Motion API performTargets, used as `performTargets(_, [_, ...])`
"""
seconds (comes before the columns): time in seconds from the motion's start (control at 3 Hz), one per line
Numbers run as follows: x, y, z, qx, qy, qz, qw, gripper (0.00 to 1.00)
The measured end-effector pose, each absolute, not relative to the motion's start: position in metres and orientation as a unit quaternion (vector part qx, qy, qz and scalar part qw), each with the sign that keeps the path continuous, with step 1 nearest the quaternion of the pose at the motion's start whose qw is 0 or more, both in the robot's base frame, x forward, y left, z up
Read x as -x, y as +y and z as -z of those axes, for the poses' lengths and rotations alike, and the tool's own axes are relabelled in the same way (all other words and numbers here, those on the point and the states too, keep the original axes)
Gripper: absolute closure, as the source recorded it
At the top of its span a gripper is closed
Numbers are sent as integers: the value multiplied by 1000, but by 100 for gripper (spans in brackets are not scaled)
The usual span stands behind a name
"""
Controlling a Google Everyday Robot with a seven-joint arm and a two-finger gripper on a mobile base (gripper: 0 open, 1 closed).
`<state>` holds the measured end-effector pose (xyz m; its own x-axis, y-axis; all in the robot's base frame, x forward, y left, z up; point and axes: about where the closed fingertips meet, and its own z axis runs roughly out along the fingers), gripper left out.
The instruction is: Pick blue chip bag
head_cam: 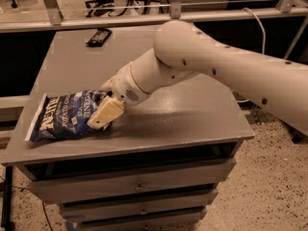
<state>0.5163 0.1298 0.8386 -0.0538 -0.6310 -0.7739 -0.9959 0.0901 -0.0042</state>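
The cream gripper (103, 115) is at the right end of the dark blue crinkly chip bag (62, 117) on the grey surface (192, 114). It is still apart.

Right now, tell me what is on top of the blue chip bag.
The end effector sits over the right end of the blue chip bag, which lies flat on the table. The bag's corner beneath it is covered, so contact there cannot be seen.
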Motion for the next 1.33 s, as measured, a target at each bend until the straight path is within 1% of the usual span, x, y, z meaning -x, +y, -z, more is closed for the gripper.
performTargets(0.33, [-516, 126, -859, 600, 663, -289, 341, 65])
performTargets(0.67, [-520, 122, -882, 568, 651, -316, 392, 89])
performTargets(1.0, [-522, 122, -903, 520, 632, -354, 452, 100])
performTargets(1.33, [-530, 116, -932, 478, 603, -381, 512, 100])
